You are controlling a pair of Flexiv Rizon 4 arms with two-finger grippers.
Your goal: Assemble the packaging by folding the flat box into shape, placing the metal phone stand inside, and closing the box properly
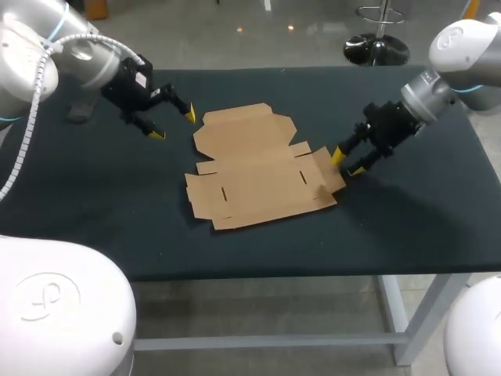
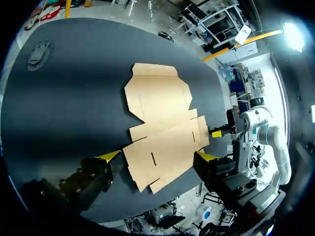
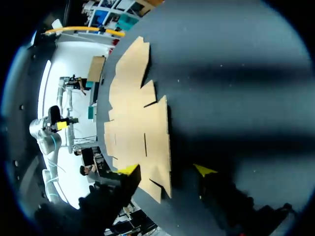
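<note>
The flat box [image 1: 258,168] lies unfolded on the desk [image 1: 94,204], between the two grippers. The right gripper [image 1: 347,162] is released, its fingers spread, and the box's nearest side flap sits just ahead of and partly between its yellow tips. Whether a tip touches the card cannot be told. The left gripper [image 1: 174,125] is likewise released and holds nothing, with the lid end of the box just ahead of it.

The step in hand looks to be the first fold. To do it well, one gripper should probably pin the middle panel flat while the other slips a tip under a flap's free edge. That flap should be raised along its scored crease, so the card bends at the line rather than buckling.

The box is matte brown card, die-cut with angled tabs, short slots and notched flaps. It looks light and stiff, and likely to slide on the dark matte desk. A small grey object [image 2: 39,53], perhaps the metal stand, lies well off to the side of the left gripper, apart from the box.
</note>
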